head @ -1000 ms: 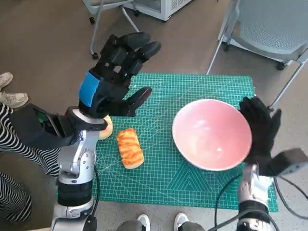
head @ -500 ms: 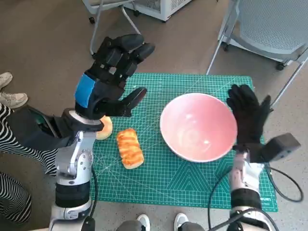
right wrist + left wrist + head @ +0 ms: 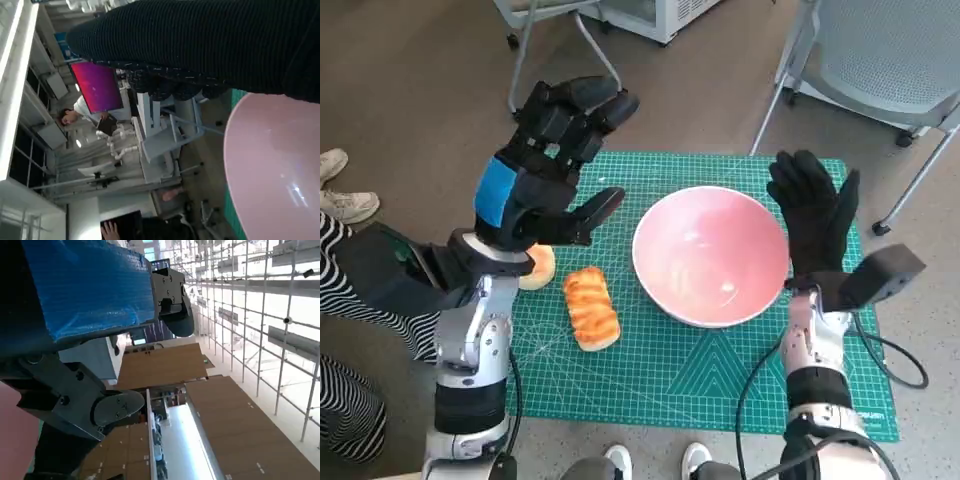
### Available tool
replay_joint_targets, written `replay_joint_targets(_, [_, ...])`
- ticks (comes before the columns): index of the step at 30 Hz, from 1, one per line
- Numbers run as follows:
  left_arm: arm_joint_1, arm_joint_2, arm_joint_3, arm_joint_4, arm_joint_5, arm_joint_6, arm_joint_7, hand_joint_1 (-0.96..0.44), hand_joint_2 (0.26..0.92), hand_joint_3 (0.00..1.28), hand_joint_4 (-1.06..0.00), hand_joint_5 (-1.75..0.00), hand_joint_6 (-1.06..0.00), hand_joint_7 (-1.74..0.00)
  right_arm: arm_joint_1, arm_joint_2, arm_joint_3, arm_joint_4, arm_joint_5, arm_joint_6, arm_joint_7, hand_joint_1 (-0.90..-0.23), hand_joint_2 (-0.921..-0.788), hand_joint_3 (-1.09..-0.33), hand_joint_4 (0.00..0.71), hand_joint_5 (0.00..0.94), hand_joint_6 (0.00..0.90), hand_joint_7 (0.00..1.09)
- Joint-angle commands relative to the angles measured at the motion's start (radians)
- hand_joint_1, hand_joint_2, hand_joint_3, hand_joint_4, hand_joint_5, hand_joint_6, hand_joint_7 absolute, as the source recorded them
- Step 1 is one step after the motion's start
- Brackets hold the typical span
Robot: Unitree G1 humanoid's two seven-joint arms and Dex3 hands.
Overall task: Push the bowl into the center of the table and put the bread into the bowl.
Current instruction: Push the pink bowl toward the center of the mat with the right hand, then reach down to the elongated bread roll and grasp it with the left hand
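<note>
A pink bowl (image 3: 710,255) stands empty on the green cutting mat (image 3: 720,370), near the mat's middle; its rim and inside (image 3: 272,170) fill part of the right wrist view. My gloved right hand (image 3: 812,222) stands upright with fingers spread, its little-finger edge against the bowl's right rim. A striped orange bread roll (image 3: 590,307) lies on the mat left of the bowl. My left hand (image 3: 552,165) hovers raised above the mat's left part, fingers apart and holding nothing. The left wrist view shows that hand's blue-taped back (image 3: 85,287) and fingers, the room and part of the bowl.
A round pale bun (image 3: 538,268) sits at the mat's left edge, partly under my left wrist. Chair legs and a grey chair (image 3: 880,60) stand beyond the table. A person's striped clothing (image 3: 345,330) and white shoes (image 3: 342,195) show at the left.
My right hand has pushed the bowl leftward across the mat, from the right side toward the middle. The left hand has stayed raised in much the same place.
</note>
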Motion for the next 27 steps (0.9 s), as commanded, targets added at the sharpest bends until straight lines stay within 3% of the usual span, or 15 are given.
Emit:
replay_joint_targets(1, [0.014, 0.005, 0.005, -0.020, 0.003, -0.019, 0.003, -0.11, 0.742, 0.57, -0.01, -0.53, 0.00, -0.92, 0.013, -0.018, -0.002, 0.013, -0.004, 0.026, -0.009, -0.591, -0.921, -0.821, 0.137, 0.004, 0.037, 0.50])
replay_joint_targets(13, [0.016, 0.008, 0.007, -0.014, 0.004, -0.029, 0.002, -0.11, 0.756, 0.55, -0.01, -0.51, 0.00, -0.92, 0.046, -0.066, -0.011, -0.099, 0.004, 0.028, -0.010, -0.584, -0.921, -0.801, 0.153, 0.010, 0.042, 0.51])
replay_joint_targets(19, [0.011, 0.009, 0.006, -0.015, 0.000, -0.023, -0.001, -0.11, 0.764, 0.53, -0.02, -0.50, 0.00, -0.89, 0.099, -0.068, 0.016, -0.288, -0.022, 0.042, -0.050, -0.616, -0.921, -0.765, 0.163, 0.011, 0.053, 0.51])
replay_joint_targets(27, [-0.002, 0.016, -0.002, -0.024, 0.004, -0.022, -0.007, -0.11, 0.768, 0.53, -0.03, -0.50, 0.00, -0.90, 0.204, -0.062, 0.096, -0.647, -0.042, 0.120, -0.070, -0.657, -0.921, -0.707, 0.181, 0.015, 0.078, 0.52])
